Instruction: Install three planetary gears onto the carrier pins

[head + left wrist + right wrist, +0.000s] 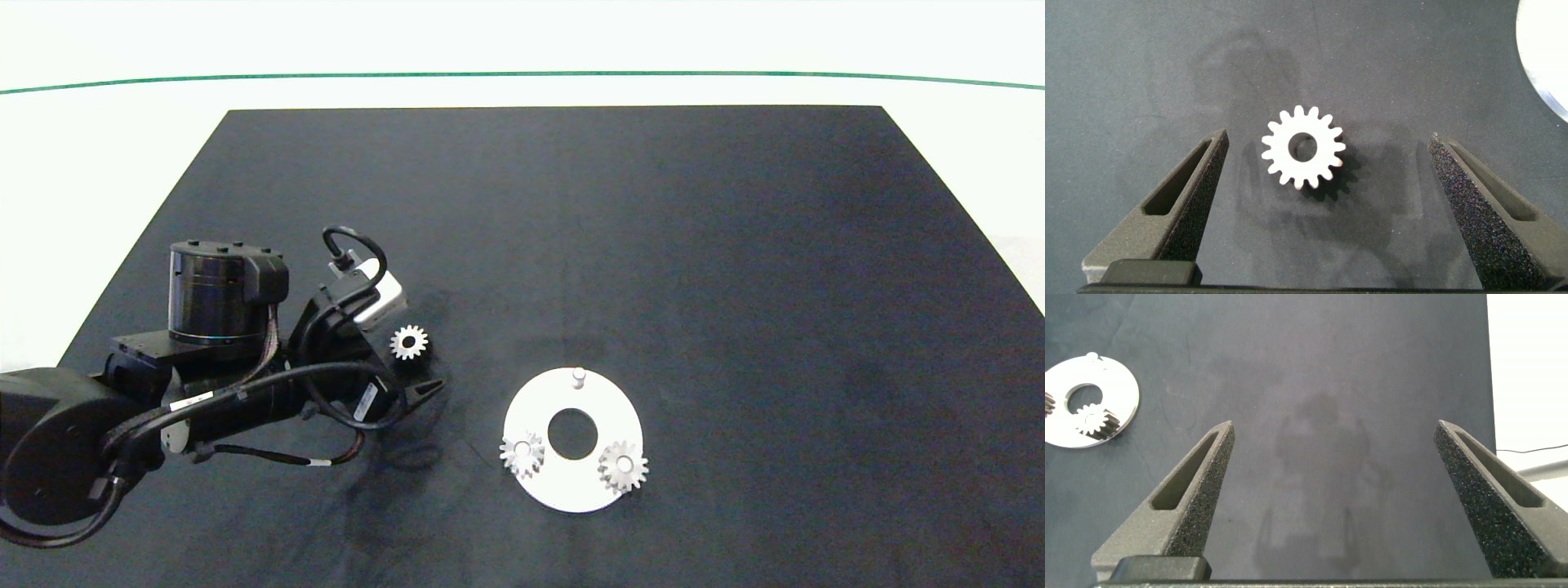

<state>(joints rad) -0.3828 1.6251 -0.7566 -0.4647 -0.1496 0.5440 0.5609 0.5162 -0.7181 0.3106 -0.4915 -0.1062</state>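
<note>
One loose planetary gear (408,341) (1303,148) lies flat on the black mat, between the fingers of my left gripper (415,363) (1328,140). That gripper is open around the gear and its pads stand apart from the teeth. To the right sits the white carrier disc (571,488) (1124,388). Two gears sit on its near pins, one at the left (522,453) and one at the right (623,466). The far carrier pin (579,376) stands bare. My right gripper (1335,429) is open over bare mat, out of the head view.
The black mat (735,286) covers most of the white table (98,147). A green line (522,74) runs across the far side. The disc's rim (1547,49) shows at the corner of the left wrist view.
</note>
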